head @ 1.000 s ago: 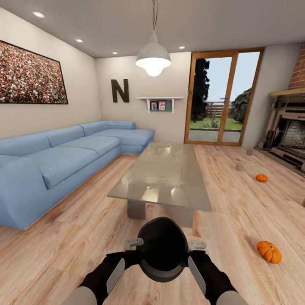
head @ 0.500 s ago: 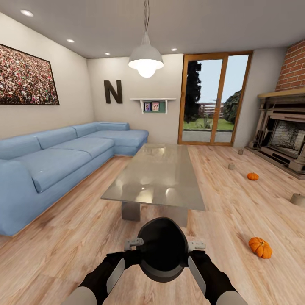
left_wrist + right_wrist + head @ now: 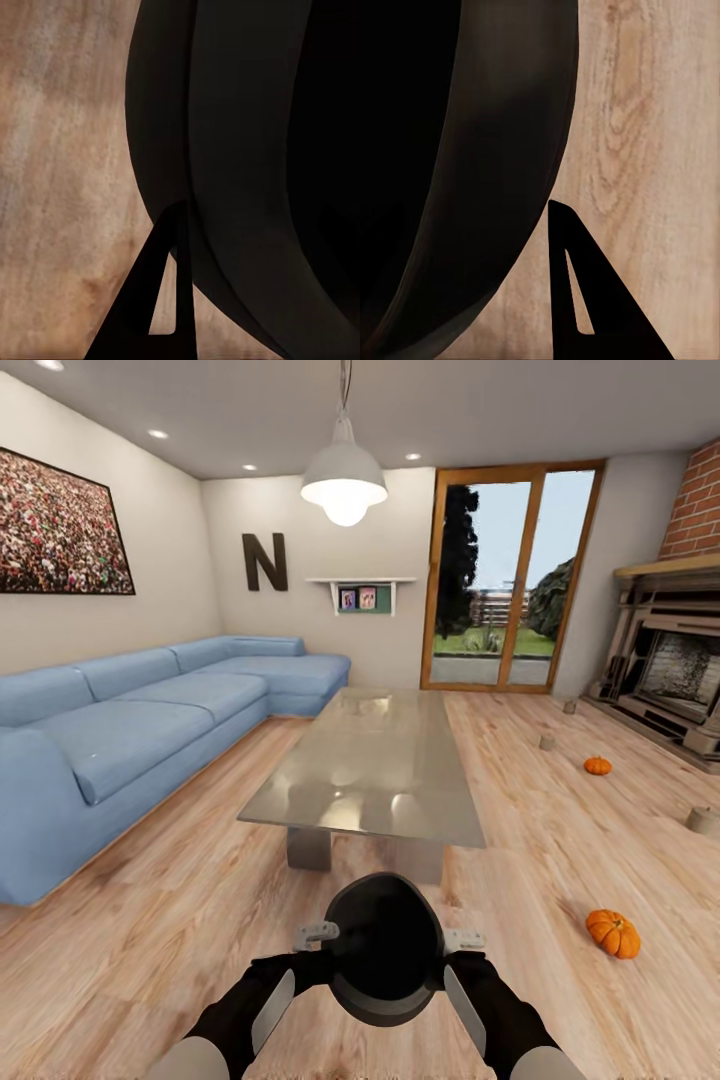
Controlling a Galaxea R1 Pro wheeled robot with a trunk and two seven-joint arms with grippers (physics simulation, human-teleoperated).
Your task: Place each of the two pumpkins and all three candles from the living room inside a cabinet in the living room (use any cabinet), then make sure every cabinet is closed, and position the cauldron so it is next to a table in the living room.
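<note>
Carrying the black cauldron point(image 3: 385, 950) clamped between left gripper point(image 3: 318, 938) and right gripper point(image 3: 462, 940), short of the glass table point(image 3: 375, 770), the robot risks a slip since only side pressure holds the smooth pot.

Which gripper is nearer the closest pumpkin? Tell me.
Right. The right gripper clasps the cauldron on the side facing the nearest pumpkin; the left gripper is across the cauldron, farther away.
</note>
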